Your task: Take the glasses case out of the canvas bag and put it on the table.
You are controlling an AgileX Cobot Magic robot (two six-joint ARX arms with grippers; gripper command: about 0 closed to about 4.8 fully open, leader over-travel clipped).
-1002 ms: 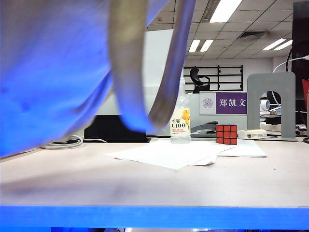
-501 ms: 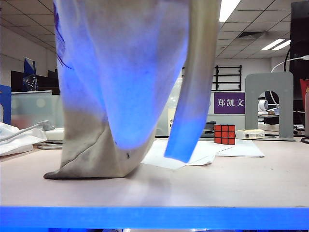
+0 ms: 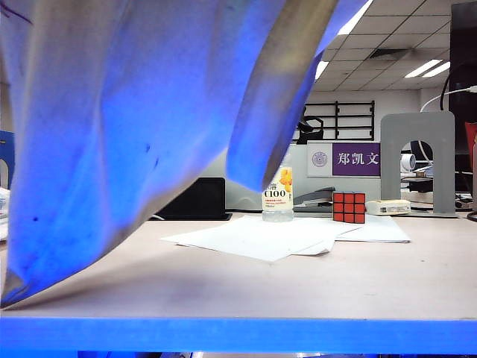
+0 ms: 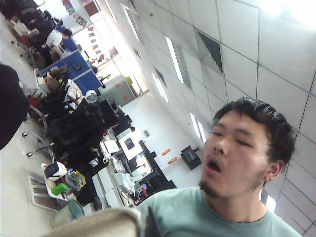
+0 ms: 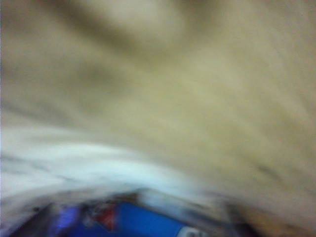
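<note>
The canvas bag (image 3: 149, 112) hangs over the left and middle of the exterior view, tinted blue by the light. Its strap (image 3: 276, 112) dangles towards the bottle, and its lowest corner nears the table (image 3: 298, 283) at the front left. Neither gripper shows in this view. In the left wrist view my left gripper (image 4: 143, 229) is shut on a beige fold of the bag (image 4: 98, 224), raised towards the ceiling. The right wrist view is blurred and filled with bag cloth (image 5: 173, 98). Under it lies a bright blue shape, apparently the glasses case (image 5: 148, 222). My right gripper's fingers cannot be made out.
White papers (image 3: 276, 237) lie mid-table. Behind them stand a drink bottle (image 3: 278, 195), a red Rubik's cube (image 3: 349, 206), a stapler (image 3: 317, 198) and a grey bookend (image 3: 417, 160). A man in a green shirt (image 4: 237, 158) fills part of the left wrist view.
The bag has swung. Half a second ago it hung upright with its bottom on the table at centre-left; now it is lifted and spread across the left.
</note>
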